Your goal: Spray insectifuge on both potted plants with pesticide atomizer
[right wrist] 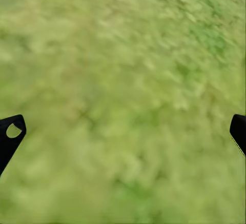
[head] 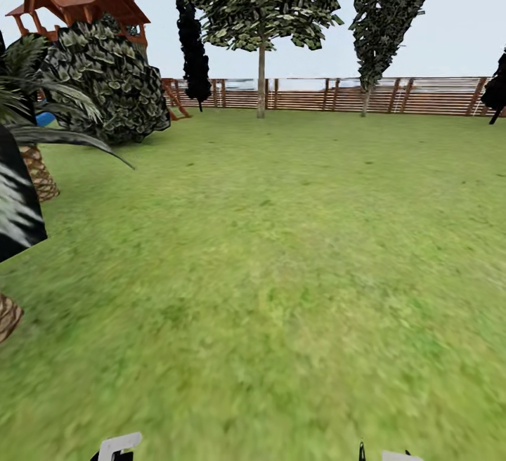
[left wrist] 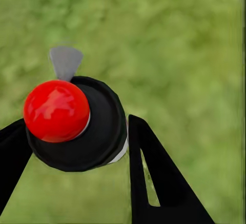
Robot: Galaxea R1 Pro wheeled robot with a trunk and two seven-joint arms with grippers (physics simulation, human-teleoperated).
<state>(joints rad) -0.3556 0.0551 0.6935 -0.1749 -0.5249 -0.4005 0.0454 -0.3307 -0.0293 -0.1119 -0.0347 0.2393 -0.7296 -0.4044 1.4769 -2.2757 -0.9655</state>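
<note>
In the left wrist view my left gripper (left wrist: 77,126) is shut on the pesticide atomizer (left wrist: 97,131). It is seen end-on as a round black body with a glossy red cap (left wrist: 56,110) and a grey nozzle tab (left wrist: 65,61), held over blurred grass. The black fingers (left wrist: 154,172) press against its sides. My right gripper (right wrist: 125,129) is open, its dark fingertips (right wrist: 11,131) far apart with only lawn between them. Both potted plants are out of view. The garden lawn (head: 281,257) spreads ahead to the slatted wooden fence (head: 337,94).
A big round dark bush (head: 112,85) and a red-roofed play tower (head: 77,1) stand at the back left. Palm trunks (head: 36,173) and fronds crowd the left edge. Trees (head: 261,39) line the fence. Open grass lies ahead and to the right.
</note>
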